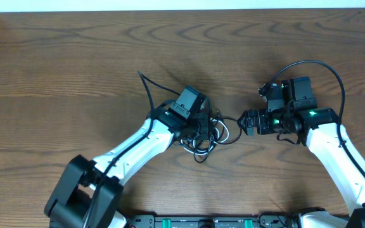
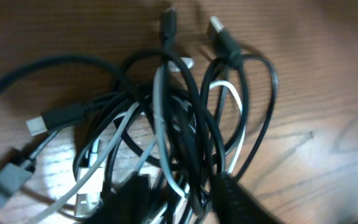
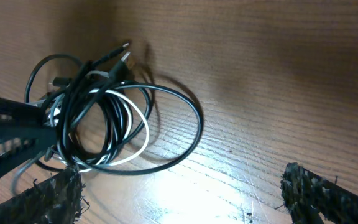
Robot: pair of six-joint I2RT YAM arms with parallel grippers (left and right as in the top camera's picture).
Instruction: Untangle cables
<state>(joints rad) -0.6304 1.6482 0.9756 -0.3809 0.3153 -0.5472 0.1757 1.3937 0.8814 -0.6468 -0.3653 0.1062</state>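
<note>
Nearest, the right claw (image 3: 185, 205) gapes wide, its rough black fingers (image 3: 48, 199) bare over the grained wood table (image 3: 278, 74). Ahead and to its left lie the cables (image 3: 98, 118): thin glossy black cords and one white, looped in a knot, with metal plugs poking out. The left claw (image 1: 200, 126) is sunk in that knot, and I cannot tell whether it grips.

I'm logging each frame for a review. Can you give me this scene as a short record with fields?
table: brown wood
cables: black ones and one white cable, knotted together
left gripper: down on the cables, grip unclear
right gripper: open, just beside the cables
progress: nothing pulled free yet
</note>
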